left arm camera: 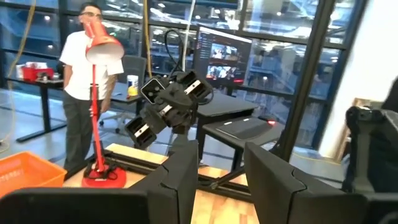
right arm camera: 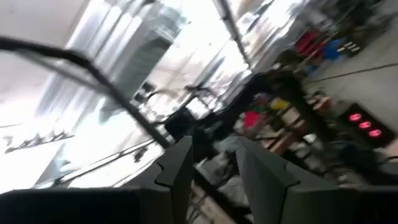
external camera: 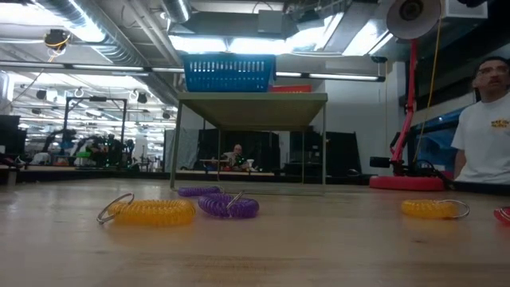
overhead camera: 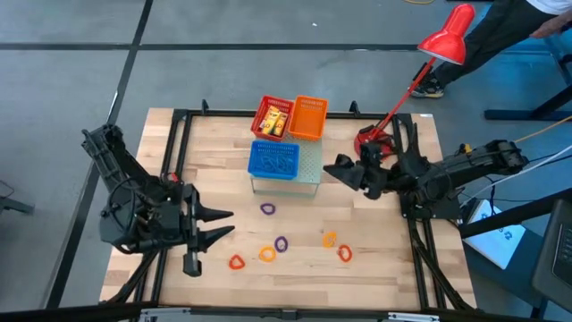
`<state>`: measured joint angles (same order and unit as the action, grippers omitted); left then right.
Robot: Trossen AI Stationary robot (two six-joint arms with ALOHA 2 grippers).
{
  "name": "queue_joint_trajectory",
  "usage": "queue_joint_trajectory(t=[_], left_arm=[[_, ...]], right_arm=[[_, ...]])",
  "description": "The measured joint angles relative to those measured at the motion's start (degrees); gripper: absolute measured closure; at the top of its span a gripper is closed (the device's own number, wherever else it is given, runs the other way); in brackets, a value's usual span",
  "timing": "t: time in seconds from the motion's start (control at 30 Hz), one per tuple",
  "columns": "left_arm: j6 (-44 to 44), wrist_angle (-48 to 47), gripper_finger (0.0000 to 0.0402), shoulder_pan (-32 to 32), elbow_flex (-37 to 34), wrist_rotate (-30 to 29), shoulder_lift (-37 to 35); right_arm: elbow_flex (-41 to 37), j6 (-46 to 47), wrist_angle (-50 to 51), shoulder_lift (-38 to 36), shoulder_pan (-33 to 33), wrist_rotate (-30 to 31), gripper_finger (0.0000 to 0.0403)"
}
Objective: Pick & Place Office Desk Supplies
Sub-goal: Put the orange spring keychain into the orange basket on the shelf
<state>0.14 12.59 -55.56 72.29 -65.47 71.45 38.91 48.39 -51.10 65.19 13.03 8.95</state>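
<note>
The left gripper (overhead camera: pixel 223 224) hovers above the table's (overhead camera: pixel 375 277) left side, fingers spread apart and holding nothing. To its right, loose coil loops lie on the wood: a red loop (overhead camera: pixel 236 262), an orange loop (overhead camera: pixel 267 254), two purple loops (overhead camera: pixel 267 208) (overhead camera: pixel 282 243), then an orange loop (overhead camera: pixel 330 239) and a red loop (overhead camera: pixel 345 253). Behind them the blue basket (overhead camera: pixel 273 160) sits on a small stand, with the red basket (overhead camera: pixel 273 116) and orange basket (overhead camera: pixel 309 117) beyond. The right gripper (overhead camera: pixel 338 170) is raised just right of the stand, fingers apart, empty.
</note>
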Motion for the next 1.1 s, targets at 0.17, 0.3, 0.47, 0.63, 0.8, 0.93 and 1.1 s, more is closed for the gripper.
queue_joint_trajectory(t=[0.17, 0.3, 0.47, 0.63, 0.8, 0.93, 1.1], left_arm=[[0.04, -0.23, 0.0276, 1.05, 0.0, 2.52, -0.14], [-0.75, -1.01, 0.0276, 1.3, 0.0, 2.54, -0.14], [-1.42, -1.25, 0.0276, 1.3, 0.0, 2.06, -0.14], [-2.43, -1.27, 0.0276, 1.3, 0.0, 0.73, -0.14], [-2.95, -1.27, 0.0276, 1.3, 0.0, 0.66, -0.14], [-3.76, -2.3, 0.0276, 1.3, 0.0, 0.9, -0.14], [-3.85, -2.46, 0.0276, 1.3, 0.0, 0.96, -0.09]], right_arm=[[0.12, 4.86, -0.1, 0.37, -0.71, -3.2, 0.0275], [4.79, 11.36, 7.75, 0.45, -0.84, -8.82, 0.0275], [19.46, 9.33, 38.08, 6.32, 7.64, -12.16, 0.0275], [33.55, 5.75, 85.65, 15.95, 14.9, -9.65, 0.0275], [33.52, 15.75, 105.0, 24.15, 22.08, -7.75, 0.0275], [28.64, 20.97, 103.18, 27.97, 25.85, -11.79, 0.0275], [24.34, 26.55, 97.0, 28.57, 26.27, -10.55, 0.0275]])
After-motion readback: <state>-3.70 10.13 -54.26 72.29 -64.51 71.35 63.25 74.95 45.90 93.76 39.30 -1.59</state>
